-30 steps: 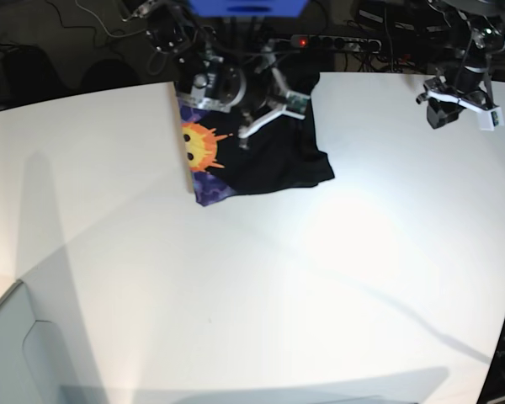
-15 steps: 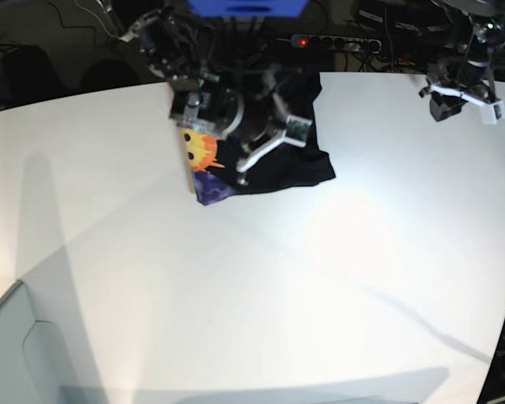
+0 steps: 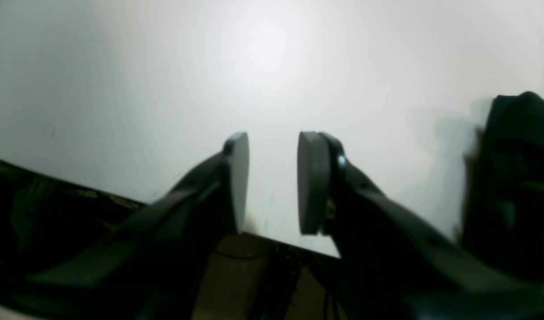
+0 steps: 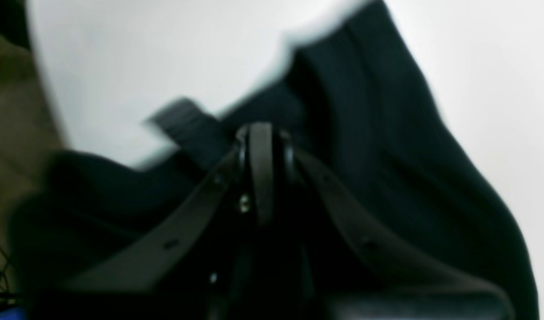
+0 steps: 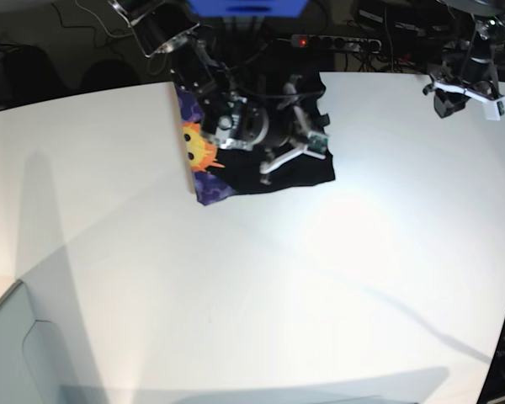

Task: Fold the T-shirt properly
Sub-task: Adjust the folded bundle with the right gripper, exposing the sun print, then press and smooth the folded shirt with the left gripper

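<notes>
The broad white table carries the crumpled black cloth T-shirt, orange-yellow sun print showing, at its far edge. The right gripper sits over the dark fabric, jaws together; any pinch cannot be told. Farther right, the left gripper hangs with pads apart, holding nothing.

White table, black power strip behind, possibly cables beside it
</notes>
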### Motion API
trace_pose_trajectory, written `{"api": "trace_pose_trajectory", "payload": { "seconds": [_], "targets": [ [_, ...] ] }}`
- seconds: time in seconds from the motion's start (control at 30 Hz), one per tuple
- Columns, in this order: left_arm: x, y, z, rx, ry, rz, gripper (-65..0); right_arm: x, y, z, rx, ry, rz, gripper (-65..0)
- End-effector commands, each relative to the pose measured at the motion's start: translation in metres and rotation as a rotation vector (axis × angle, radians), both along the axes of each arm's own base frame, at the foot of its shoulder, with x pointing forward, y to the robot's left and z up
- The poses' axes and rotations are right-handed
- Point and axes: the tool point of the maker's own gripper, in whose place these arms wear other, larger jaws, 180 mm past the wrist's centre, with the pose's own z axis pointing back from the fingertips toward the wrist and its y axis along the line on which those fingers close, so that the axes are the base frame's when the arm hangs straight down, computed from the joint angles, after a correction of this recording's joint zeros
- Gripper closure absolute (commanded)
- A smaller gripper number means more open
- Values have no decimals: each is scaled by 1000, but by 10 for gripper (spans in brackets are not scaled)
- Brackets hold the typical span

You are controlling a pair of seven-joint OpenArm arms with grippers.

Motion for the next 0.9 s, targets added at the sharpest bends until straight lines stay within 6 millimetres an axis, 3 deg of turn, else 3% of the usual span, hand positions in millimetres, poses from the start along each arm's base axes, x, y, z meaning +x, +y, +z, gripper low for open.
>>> {"api": "trace_pose_trajectory", "payload": {
  "seconds": [0.0,0.07,0.17,0.37,0.43,0.6,0.73,0.87],
  "targets": [
    [4,2,10,20,-31,-10,-185,-5,17,20,69,-25,38,-1],
    [5,1,9,17,-30,-14,-185,-11,25,30,85,-53,71,-1],
    [9,-4,12,-17,-58,-18,-185,-6,15,49,98,-116,56,-1],
    [19,-29,23,-186,-135,-55,-186,27,-59,85,78,-269,-120,-1],
    [23,-40,25,-245,-152,-77,-202,35,-83,84,42,-292,-164,-1],
    [39,-75,29,-380,-201,-139,-370,53,-145,74,-86,-305,-284,-1],
    [57,-117,25,-479,-212,-235,-382,57,-180,71,-151,-301,-369,-1],
    [63,-157,-5,-573,-126,-307,-382,58,-199,70,-177,-298,-423,-1]
  ]
}}
